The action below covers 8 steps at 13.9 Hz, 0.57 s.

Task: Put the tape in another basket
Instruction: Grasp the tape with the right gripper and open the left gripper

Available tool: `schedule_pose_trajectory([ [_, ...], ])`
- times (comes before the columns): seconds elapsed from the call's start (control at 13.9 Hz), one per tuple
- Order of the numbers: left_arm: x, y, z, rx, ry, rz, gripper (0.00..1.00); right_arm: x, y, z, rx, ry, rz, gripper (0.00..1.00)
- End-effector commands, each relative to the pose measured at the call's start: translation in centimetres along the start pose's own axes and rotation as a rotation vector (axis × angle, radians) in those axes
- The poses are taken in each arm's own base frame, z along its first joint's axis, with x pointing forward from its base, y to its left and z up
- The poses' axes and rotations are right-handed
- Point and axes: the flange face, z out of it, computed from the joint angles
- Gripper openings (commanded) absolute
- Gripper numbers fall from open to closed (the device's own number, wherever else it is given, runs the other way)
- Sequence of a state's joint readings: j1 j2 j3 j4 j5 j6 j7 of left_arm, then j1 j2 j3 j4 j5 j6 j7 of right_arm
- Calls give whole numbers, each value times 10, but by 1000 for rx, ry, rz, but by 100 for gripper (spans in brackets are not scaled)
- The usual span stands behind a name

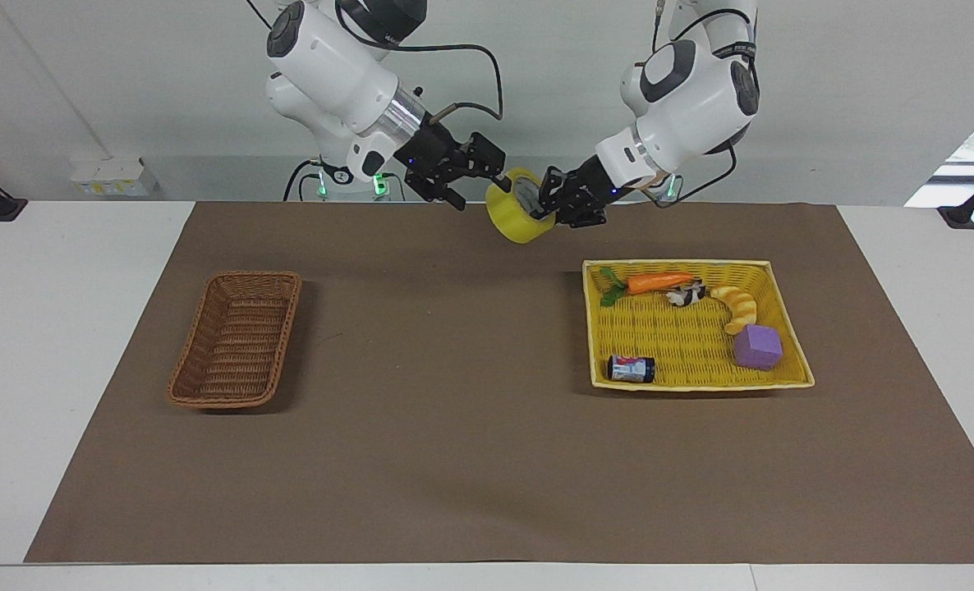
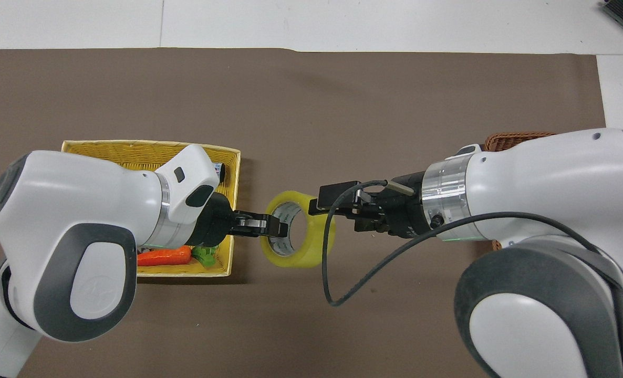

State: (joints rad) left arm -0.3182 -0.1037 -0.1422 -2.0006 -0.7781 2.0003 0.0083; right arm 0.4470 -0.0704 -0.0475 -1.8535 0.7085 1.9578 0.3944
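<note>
The yellow tape (image 1: 516,223) hangs in the air over the mat, between the two baskets at the robots' edge. My left gripper (image 1: 546,210) is shut on the tape's rim, one finger inside the grey-white core. It also shows in the overhead view (image 2: 273,226) with the tape (image 2: 302,259). My right gripper (image 1: 480,190) is open, with its fingertips at the tape's rim on the side away from the left gripper (image 2: 324,207). I cannot tell whether it touches. The brown wicker basket (image 1: 236,338) lies empty toward the right arm's end, mostly hidden under the right arm in the overhead view (image 2: 516,139).
The yellow square basket (image 1: 700,384) toward the left arm's end holds a carrot (image 1: 658,282), a croissant (image 1: 738,307), a purple cube (image 1: 756,346), a small dark can (image 1: 631,368) and a small dark-and-white toy. A brown mat (image 1: 454,427) covers the table.
</note>
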Motion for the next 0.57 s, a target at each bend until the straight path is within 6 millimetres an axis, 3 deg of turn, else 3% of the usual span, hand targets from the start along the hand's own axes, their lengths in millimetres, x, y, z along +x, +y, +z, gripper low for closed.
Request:
schedule_pose_trajectory([
  [0.0,-8,2,-6,-25,26,1,0,-11,-1,14,18,0,-30,100],
  [0.22,-4,4,-8,-67,50,-36,0,-10,-2,14,13,13,-41,100],
  [0.29,-4,5,-9,-68,64,-44,0,-12,-3,15,9,13,-47,88],
  [0.36,-3,5,-9,-68,70,-45,0,-16,-5,18,2,5,-43,54],
  [0.43,-4,7,-11,-69,73,-49,0,-15,-4,19,-1,6,-37,9],
  [0.5,-5,7,-12,-75,67,-86,0,-14,-2,20,-4,2,-23,0],
])
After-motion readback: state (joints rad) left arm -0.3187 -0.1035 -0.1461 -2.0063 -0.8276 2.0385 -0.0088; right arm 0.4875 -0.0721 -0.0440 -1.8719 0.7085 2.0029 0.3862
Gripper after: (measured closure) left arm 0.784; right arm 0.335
